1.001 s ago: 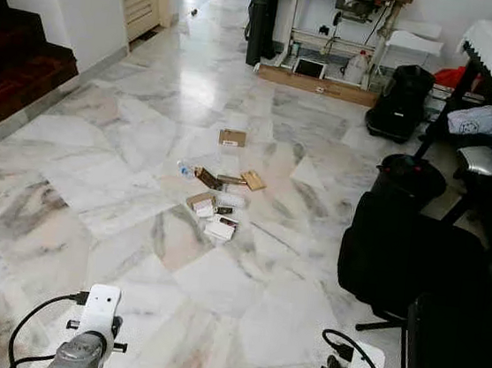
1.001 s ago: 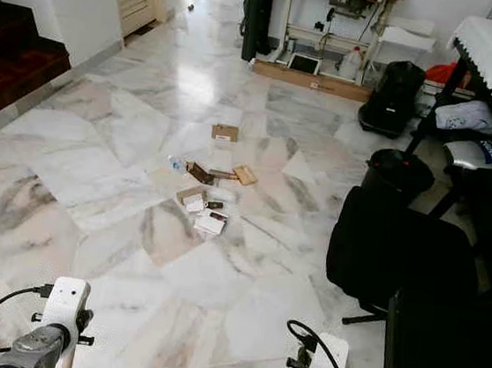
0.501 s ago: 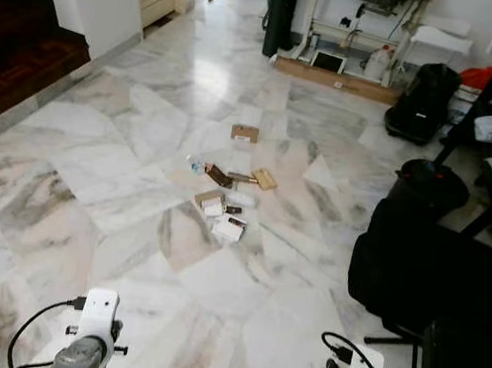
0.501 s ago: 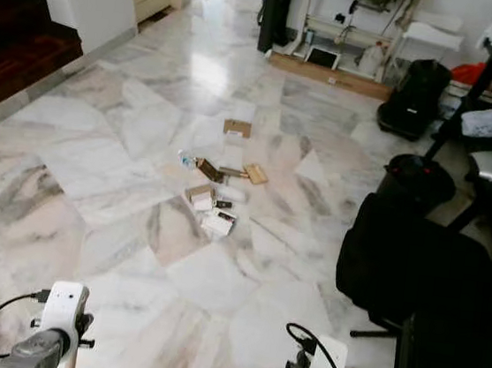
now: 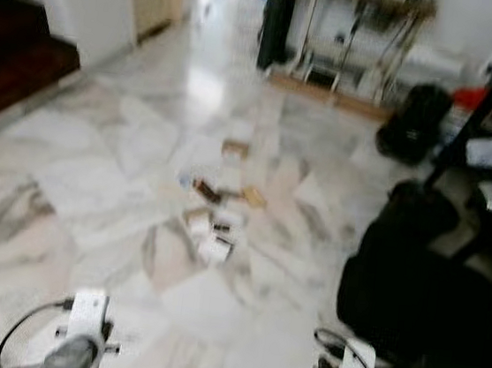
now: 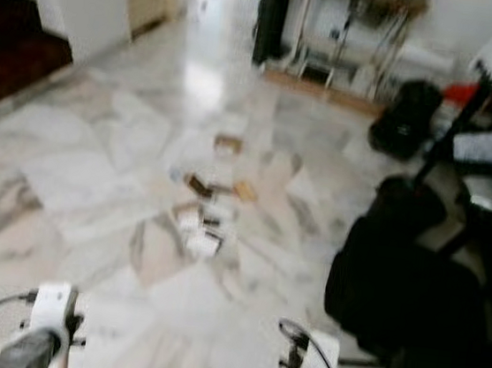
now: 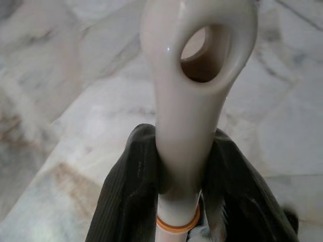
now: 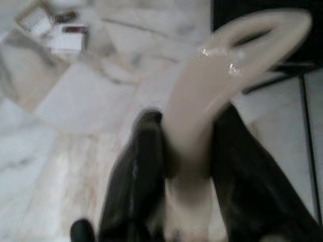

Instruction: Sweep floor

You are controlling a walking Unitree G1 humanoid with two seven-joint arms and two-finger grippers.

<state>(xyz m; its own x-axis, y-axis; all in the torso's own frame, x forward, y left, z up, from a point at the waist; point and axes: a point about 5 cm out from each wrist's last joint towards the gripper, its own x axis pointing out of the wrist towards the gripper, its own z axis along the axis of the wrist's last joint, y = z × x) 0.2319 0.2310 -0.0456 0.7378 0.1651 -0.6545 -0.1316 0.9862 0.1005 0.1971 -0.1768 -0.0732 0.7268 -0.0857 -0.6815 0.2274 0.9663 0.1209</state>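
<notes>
A scatter of litter (image 5: 214,211) — small cards, flat boxes and wrappers — lies on the marble floor (image 5: 98,158) in the middle distance, slightly left of centre, well apart from the robot. Both head views are blurred, so the pieces cannot be told apart one by one.

The left gripper (image 7: 176,176) is clenched around a cream plastic handle (image 7: 194,91) with a hanging hole at its tip, the black fingers (image 7: 126,186) pressing it from both sides just above an orange ring. The right gripper (image 8: 184,166) grips a second cream handle (image 8: 217,91), curved and looped at its end. These are probably a broom and a dustpan, though neither head shows.

Both handles look stiff, smooth and light. The glossy plastic could twist or slip in the fingers, so a hold low on the shaft, where it is straight, seems soundest. The litter looks thin and light, likely to skid on the polished marble rather than roll.

The wrist views show the holds on the handles, which the head views leave unclear; there the two silver arms (image 5: 77,342) appear at the near edge. The head views give the room: dark stairs (image 5: 11,60) far left, a black chair (image 5: 412,283) on the right, and a shelf unit (image 5: 352,36) at the far end.
</notes>
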